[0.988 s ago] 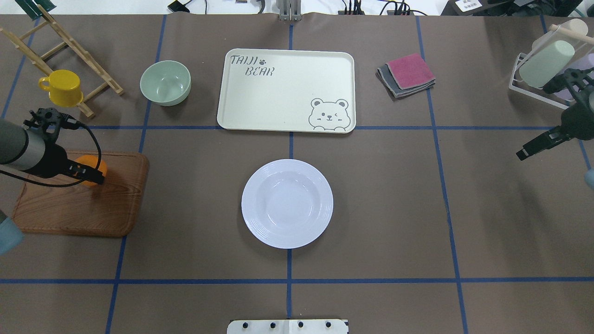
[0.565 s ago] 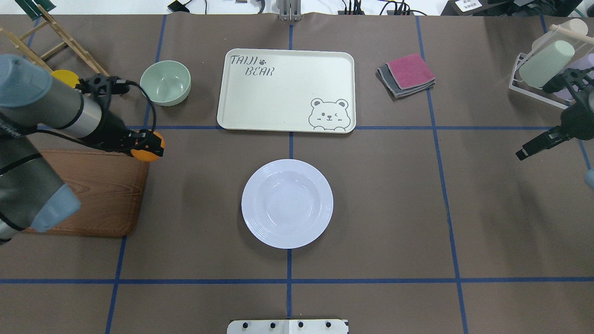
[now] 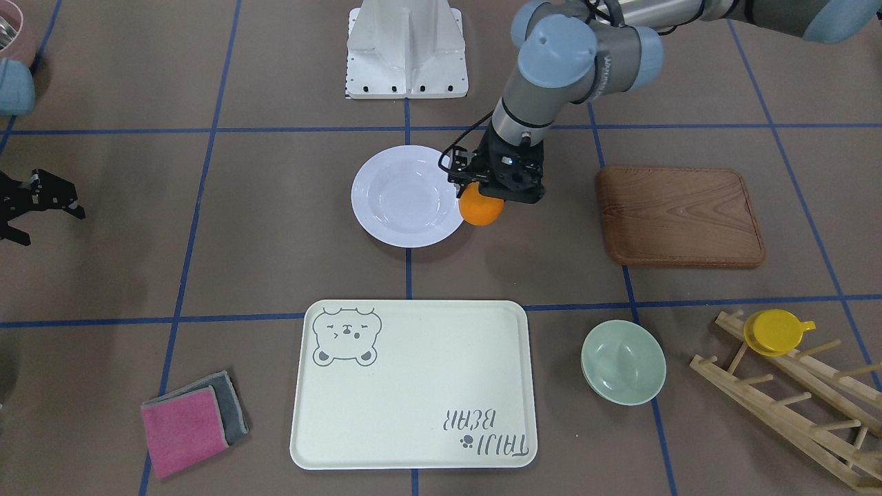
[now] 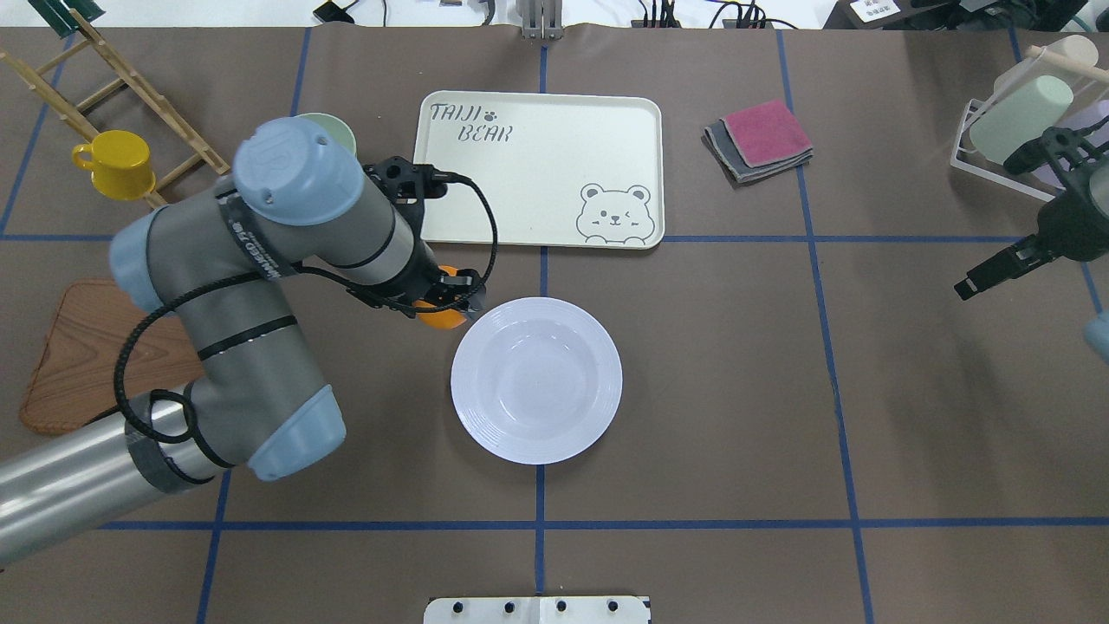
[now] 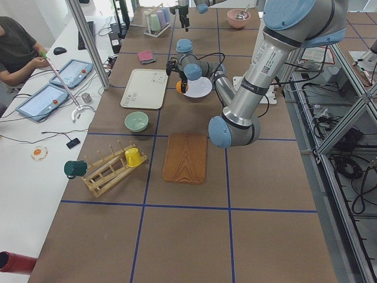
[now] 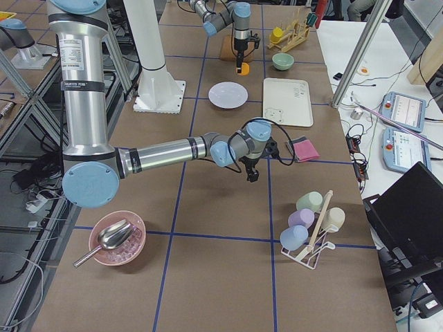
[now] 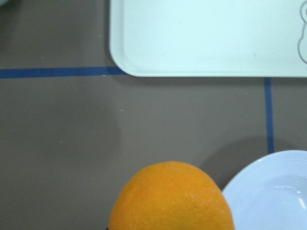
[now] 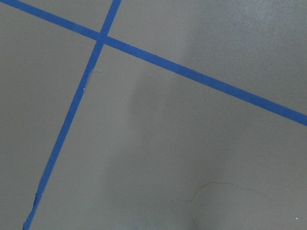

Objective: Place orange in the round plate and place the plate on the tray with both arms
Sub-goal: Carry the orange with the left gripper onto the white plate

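One orange (image 3: 480, 212), light, firm and apt to roll, is pinched across its middle by the left gripper (image 3: 486, 200), just beside the round plate (image 4: 554, 446); beyond the plate lies the tray (image 4: 537, 173). The right gripper (image 4: 988, 277), well apart from the plate, is spread.

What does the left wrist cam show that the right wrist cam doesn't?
Left wrist only: the orange close up at the bottom edge, the round plate with its rim beside it at lower right, and a corner of the tray above them. Right wrist only: a spot where two lines of blue tape cross; no task object is in view. Both: the brown table cover marked with blue tape.
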Robot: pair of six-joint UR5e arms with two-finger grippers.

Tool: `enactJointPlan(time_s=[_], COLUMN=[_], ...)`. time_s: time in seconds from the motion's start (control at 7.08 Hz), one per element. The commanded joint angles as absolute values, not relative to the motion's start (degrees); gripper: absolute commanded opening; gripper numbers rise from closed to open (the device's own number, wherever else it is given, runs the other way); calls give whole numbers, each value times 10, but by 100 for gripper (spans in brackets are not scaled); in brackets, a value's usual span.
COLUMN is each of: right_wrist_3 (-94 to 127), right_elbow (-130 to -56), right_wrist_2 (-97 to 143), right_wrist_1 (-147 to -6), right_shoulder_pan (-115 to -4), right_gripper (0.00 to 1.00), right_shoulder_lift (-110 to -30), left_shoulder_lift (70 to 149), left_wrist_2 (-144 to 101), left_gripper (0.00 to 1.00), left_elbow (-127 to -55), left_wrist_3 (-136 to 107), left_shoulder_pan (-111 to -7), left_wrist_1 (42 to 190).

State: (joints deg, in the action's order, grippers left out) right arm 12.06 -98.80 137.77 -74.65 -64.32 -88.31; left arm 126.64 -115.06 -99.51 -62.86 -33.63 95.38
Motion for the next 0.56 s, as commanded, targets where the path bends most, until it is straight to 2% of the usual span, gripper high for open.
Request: enactJointPlan(time_s=[0.0, 0.42], right_wrist_3=[122, 127], right_elbow=[-985, -983], right_wrist_2=[1378, 1379], right_wrist_1=[-747, -748], right_shoulder_pan=[-641, -632], right_gripper=[100, 100], right_shoulder_lift=[-868, -851], left_shoulder_lift=[1341, 1404], left_wrist_2=[-1085, -1058], left_gripper=[0, 0], left_elbow=[-948, -868], left_wrist_3=[-629, -628], left_shoulder_pan=[-275, -257], left_wrist_1=[912, 907])
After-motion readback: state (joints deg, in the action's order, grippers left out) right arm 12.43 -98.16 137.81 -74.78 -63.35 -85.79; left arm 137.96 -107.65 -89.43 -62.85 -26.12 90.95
